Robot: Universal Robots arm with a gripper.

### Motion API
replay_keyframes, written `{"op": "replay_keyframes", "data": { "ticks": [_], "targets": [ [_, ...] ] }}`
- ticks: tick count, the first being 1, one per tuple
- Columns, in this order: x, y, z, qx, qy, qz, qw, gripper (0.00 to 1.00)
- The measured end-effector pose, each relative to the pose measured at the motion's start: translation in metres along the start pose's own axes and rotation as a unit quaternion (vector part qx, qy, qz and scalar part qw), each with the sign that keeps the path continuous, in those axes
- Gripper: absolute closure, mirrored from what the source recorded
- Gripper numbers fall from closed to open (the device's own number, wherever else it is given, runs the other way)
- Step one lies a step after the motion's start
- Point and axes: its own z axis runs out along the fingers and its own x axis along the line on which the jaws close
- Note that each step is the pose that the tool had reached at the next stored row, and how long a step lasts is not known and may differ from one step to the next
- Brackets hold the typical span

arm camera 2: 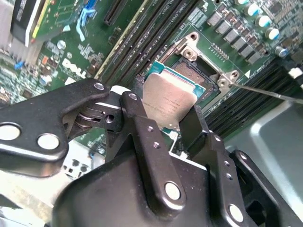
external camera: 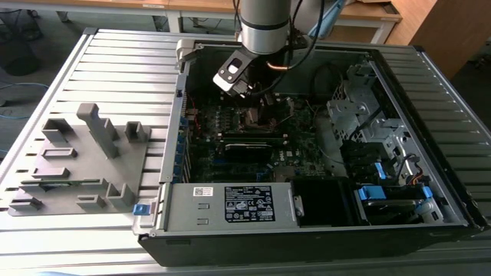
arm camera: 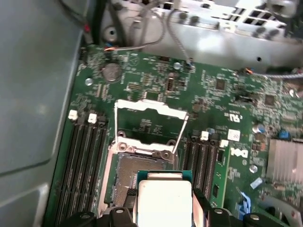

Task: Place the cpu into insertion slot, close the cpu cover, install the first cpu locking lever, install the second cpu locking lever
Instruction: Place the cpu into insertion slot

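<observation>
And here's the arm [external camera: 265,23], reaching down from above into the open computer case [external camera: 307,244], which lies flat on a slatted metal table [external camera: 115,63]. Off towards the exterior view's left, a grey holder [external camera: 77,155] with upright blocks sits on that table, well apart from the action.

Down at the business end, in the second wrist view, the gripper [arm camera 2: 163,108] is clamped on the chip [arm camera 2: 168,97]. One of the black fingers [arm camera 2: 142,127] presses on each of two opposite edges, with the dull silver top facing the camera and a thin green border showing round it. The chip hangs tilted right over the socket [arm camera 2: 199,75], whose dark square bed and metal rim peek out past the chip's far edge. Whether the chip's lower edge is touching the socket or just clear of it, I can't say from here.

In the first wrist view the same chip [arm camera: 163,198] covers the near part of the socket [arm camera: 125,175]. The cover [arm camera: 151,109] is swung fully open on the far side of the socket, and green motherboard [arm camera: 222,94] shows through its square window. Long black memory slots [arm camera: 87,156] run down both sides of the socket.

A thin metal rod [arm camera 2: 265,92] juts out beside the socket's corner, possibly a locking lever.
</observation>
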Motion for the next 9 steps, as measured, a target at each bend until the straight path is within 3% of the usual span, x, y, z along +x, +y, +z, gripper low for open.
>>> {"op": "replay_keyframes", "data": {
  "ticks": [5,9],
  "targets": [
    [0.0,-0.0001,0.0007,0.0015,-0.0039,0.045,0.99899,0.46],
    [0.0,-0.0001,0.0007,0.0017,-0.0044,0.049,0.99878,0.46]
  ]
}}
